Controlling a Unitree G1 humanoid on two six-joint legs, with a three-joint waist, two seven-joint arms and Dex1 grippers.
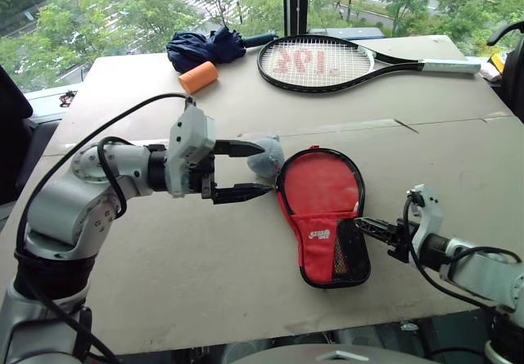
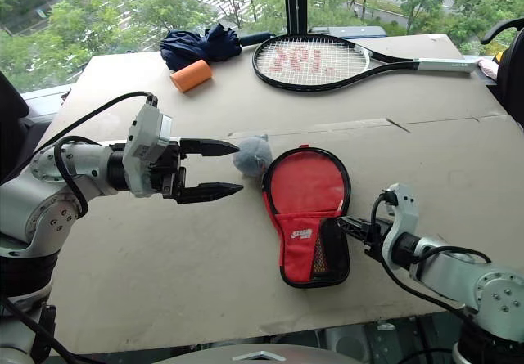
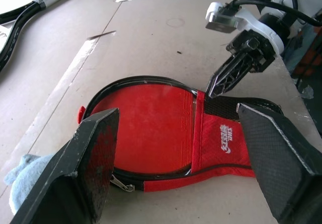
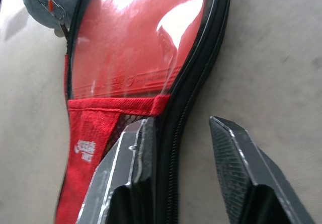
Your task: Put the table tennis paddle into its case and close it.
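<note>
Item: flat red-and-black paddle-shaped zip case (image 1: 323, 213), red paddle (image 1: 318, 182) inside, mid-bench.
Left gripper (image 1: 246, 169): jaws wide, empty, beside case head.
Right gripper (image 1: 368, 226): jaws part-open, astride zip edge.
Handling: pin case, draw zipper steadily.

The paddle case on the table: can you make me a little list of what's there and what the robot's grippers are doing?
case: red-and-black case, lying flat on the table
paddle: table tennis paddle, red face showing through the clear panel
left gripper: left gripper open, beside the case
right gripper: right gripper open, at the case's handle end
behind: tennis racket, blue umbrella, orange roll
</note>
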